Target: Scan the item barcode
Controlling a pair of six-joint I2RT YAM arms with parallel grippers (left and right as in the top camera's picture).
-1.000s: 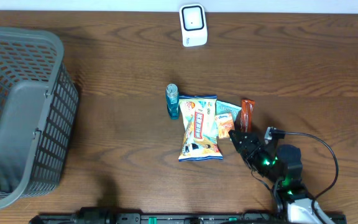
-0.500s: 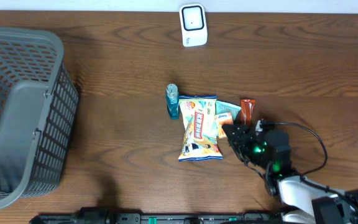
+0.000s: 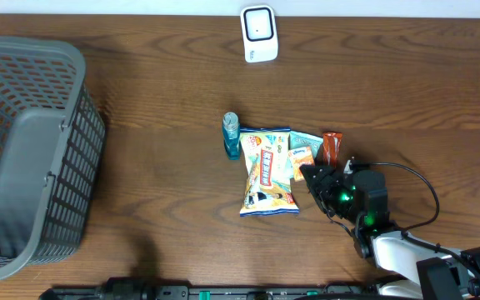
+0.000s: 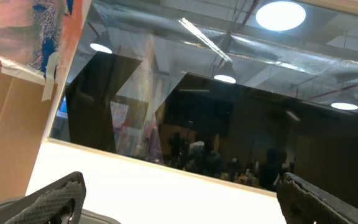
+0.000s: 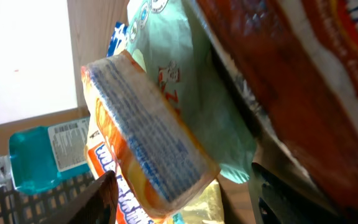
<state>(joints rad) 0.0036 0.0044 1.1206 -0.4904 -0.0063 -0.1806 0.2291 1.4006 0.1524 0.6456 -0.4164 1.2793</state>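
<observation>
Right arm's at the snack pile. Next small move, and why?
Probably close the right gripper on the orange packet: the wrist view shows it between the fingers, with a gap left on one side, so it isn't gripped yet. The green packet and red bar lie right beside it, so close slowly.

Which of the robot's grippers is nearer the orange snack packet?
Right. The right gripper flanks the orange snack packet; the left gripper faces the ceiling, at the edge of the overhead view.
</observation>
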